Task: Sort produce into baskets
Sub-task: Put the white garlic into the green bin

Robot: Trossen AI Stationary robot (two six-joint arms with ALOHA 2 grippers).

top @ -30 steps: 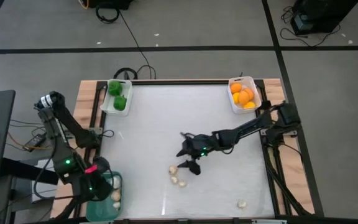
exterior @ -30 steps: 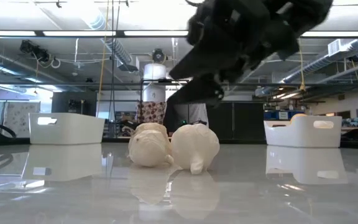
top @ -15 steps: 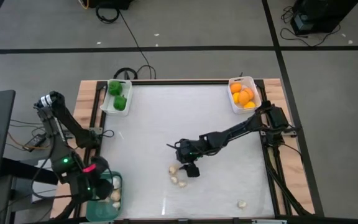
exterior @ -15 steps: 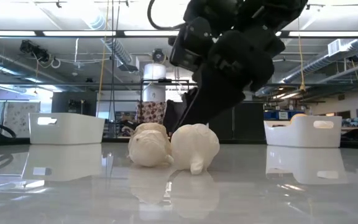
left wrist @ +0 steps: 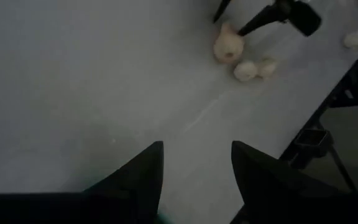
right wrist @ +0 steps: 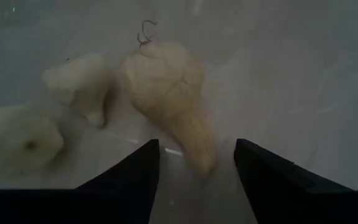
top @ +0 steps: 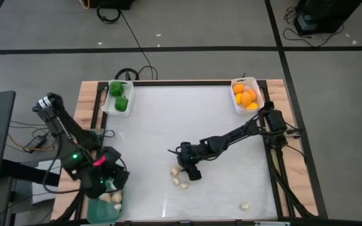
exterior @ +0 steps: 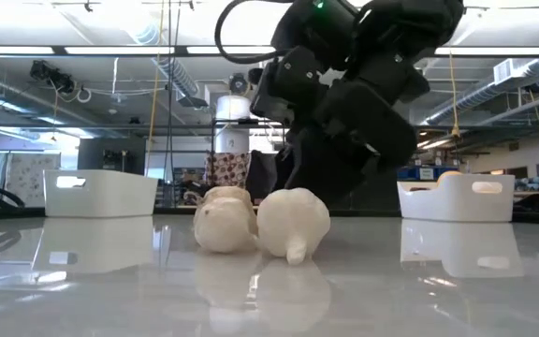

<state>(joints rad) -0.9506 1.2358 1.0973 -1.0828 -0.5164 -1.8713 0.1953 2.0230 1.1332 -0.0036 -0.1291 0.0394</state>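
My right gripper (right wrist: 194, 177) hung low with its fingers apart, straddling the stem of the nearest garlic piece (right wrist: 166, 93) in the three-piece cluster (top: 180, 177) on the table (top: 168, 119). Best, I judged, to sink no further and squeeze the stem right there, clear of its neighbours. My left gripper (left wrist: 194, 177) hovered, fingers parted and holding nothing, by the teal bin (top: 105, 210). Count: two peppers in one white bin (top: 117, 97), roughly four oranges in the other (top: 245, 94), a fourth garlic piece (top: 245, 205) alone.
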